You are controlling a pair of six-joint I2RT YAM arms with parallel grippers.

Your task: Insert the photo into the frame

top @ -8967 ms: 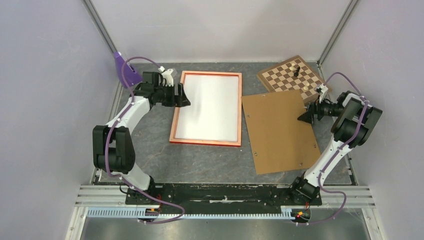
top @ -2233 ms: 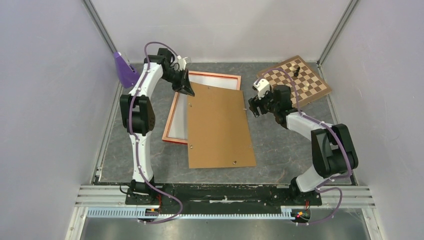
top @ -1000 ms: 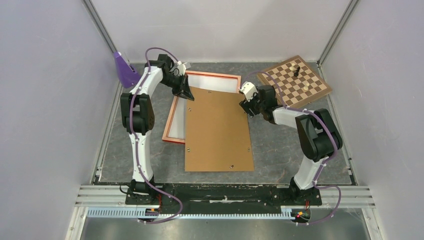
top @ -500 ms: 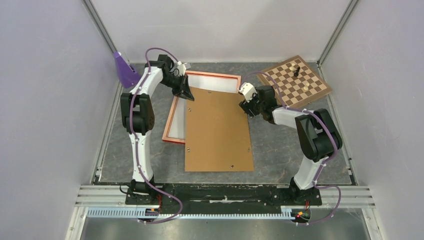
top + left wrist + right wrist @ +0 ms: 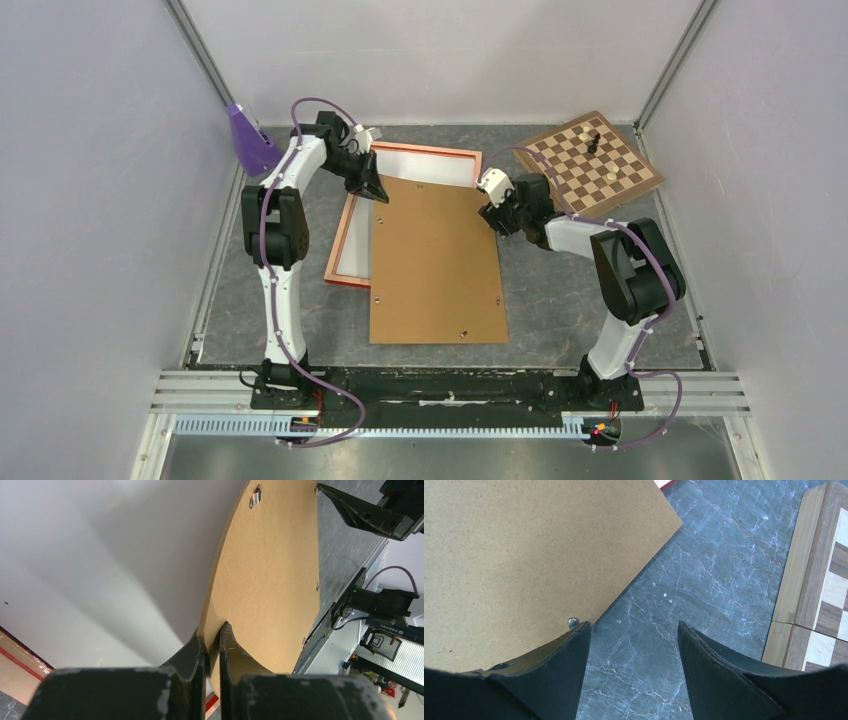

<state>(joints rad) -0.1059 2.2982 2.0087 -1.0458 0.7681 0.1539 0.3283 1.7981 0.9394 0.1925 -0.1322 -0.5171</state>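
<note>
The photo (image 5: pixel 357 250) lies white side up inside the frame (image 5: pixel 425 150). The backing board (image 5: pixel 435 265) lies crooked across the frame. The left gripper (image 5: pixel 214 635) is pinched tight on the board's corner near the frame's far left. The right gripper (image 5: pixel 631 630) stands open, holding nothing, by the frame's far right corner. Pulled crooked, the board could snag the rim or shove the photo.

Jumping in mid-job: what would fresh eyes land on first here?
The brown backing board sits skewed across the orange-red frame mid-table, hiding most of the white-side-up photo. The left gripper is pinched on the board's far left corner; the right gripper stands open at its far right corner. A chessboard sits far right.
</note>
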